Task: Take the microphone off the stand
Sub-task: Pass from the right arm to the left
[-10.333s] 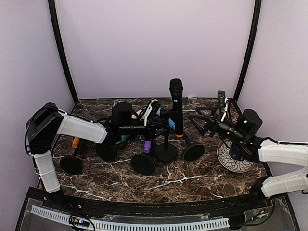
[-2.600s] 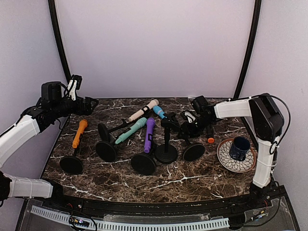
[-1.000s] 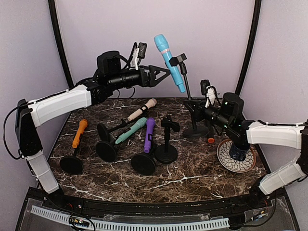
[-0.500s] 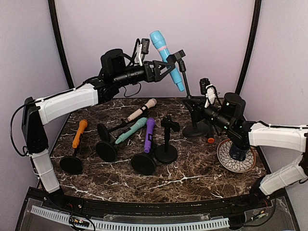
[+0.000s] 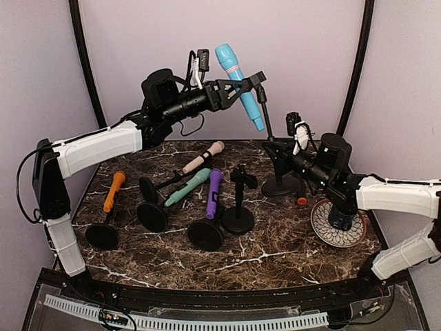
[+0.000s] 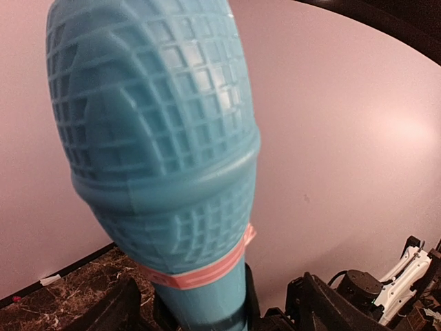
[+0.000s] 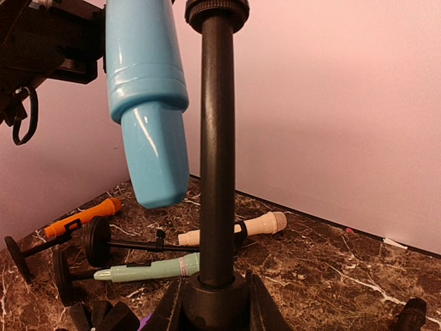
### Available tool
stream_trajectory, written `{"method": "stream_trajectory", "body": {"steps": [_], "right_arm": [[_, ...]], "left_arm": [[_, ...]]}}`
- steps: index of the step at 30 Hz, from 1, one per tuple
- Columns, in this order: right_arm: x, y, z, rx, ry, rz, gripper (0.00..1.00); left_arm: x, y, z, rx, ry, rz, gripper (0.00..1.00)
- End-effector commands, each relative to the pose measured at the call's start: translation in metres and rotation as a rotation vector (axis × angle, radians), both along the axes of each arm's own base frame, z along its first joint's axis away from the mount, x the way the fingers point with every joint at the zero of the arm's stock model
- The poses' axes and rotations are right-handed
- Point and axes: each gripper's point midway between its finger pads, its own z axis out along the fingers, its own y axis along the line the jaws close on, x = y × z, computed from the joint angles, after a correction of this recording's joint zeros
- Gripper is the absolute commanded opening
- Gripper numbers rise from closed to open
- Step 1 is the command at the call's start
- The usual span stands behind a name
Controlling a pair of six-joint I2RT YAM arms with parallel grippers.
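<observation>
Left gripper (image 5: 238, 88) is straddling the blue microphone (image 5: 231, 62), jaws wide apart, beside the clip of the stand (image 5: 267, 138). Right gripper (image 7: 215, 296) is clamping the stand's pole.

The overhead view is evenly and softly lit from above: the wall (image 5: 220, 62) is washed lilac, a dull sheen is caught on the marble bench (image 5: 275, 258), and only faint shadows are laid on it. In the left wrist view the microphone (image 6: 158, 138) is rendered slightly soft at such close range, a pale hot spot is thrown on the wall, and its dark edge is bowed by the lens. In the right wrist view a pink cast is noted, with white glare streaked down the microphone's tip and the stand (image 7: 217, 152).
</observation>
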Motion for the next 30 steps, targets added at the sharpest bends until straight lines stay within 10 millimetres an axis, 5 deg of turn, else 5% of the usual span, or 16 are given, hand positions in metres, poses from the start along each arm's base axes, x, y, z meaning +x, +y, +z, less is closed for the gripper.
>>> {"method": "stream_trajectory", "body": {"steps": [1,6,18,30], "right_arm": [[-0.006,-0.003,0.049,0.108,-0.125,-0.008,0.00],[-0.006,-0.002,0.048,0.105,-0.125,-0.006,0.00],[0.007,-0.012,0.016,0.050,-0.083,-0.098,0.00],[0.005,-0.016,0.004,-0.092,-0.117,-0.108,0.00]], "left_arm": [[-0.003,-0.002,0.005,-0.018,-0.015,-0.006,0.81],[-0.003,-0.004,0.000,-0.001,-0.009,-0.009,0.71],[-0.004,-0.004,-0.003,0.022,-0.024,-0.011,0.25],[-0.017,-0.015,-0.014,0.132,-0.057,-0.108,0.06]]}}
